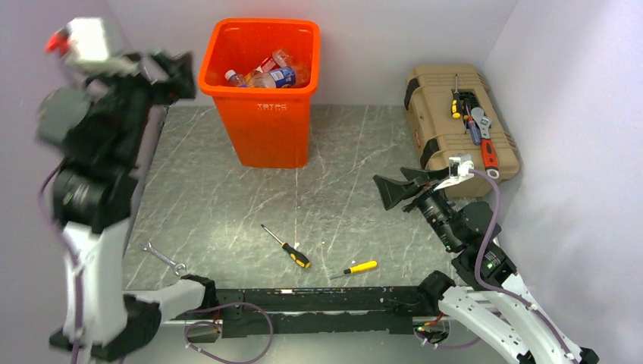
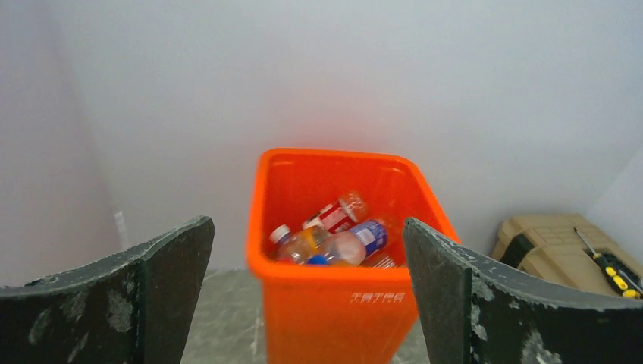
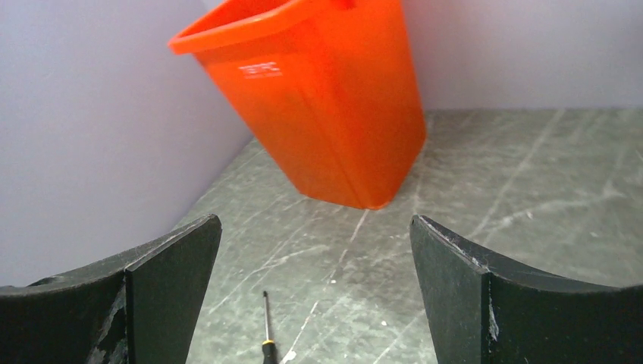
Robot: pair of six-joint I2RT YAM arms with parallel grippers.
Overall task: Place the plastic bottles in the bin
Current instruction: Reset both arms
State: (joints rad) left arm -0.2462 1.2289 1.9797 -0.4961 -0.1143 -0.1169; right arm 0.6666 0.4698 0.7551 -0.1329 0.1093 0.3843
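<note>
The bin (image 1: 261,129) stands at the far left-centre of the tabletop (image 1: 341,152), its white lettering legible in the top external view. Bottles (image 1: 279,74) with red and blue labels lie inside. The left claw (image 2: 307,221) and right claw (image 3: 315,220) both gape, empty.

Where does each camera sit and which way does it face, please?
Top external: above and behind, looking down on the table; left arm and right arm show.
Left wrist: raised, looking down into the bin at the plastic bottles; open left gripper frames it.
Right wrist: low, facing across the table at the bin's side; open right gripper shows.
All three see the bin.
</note>
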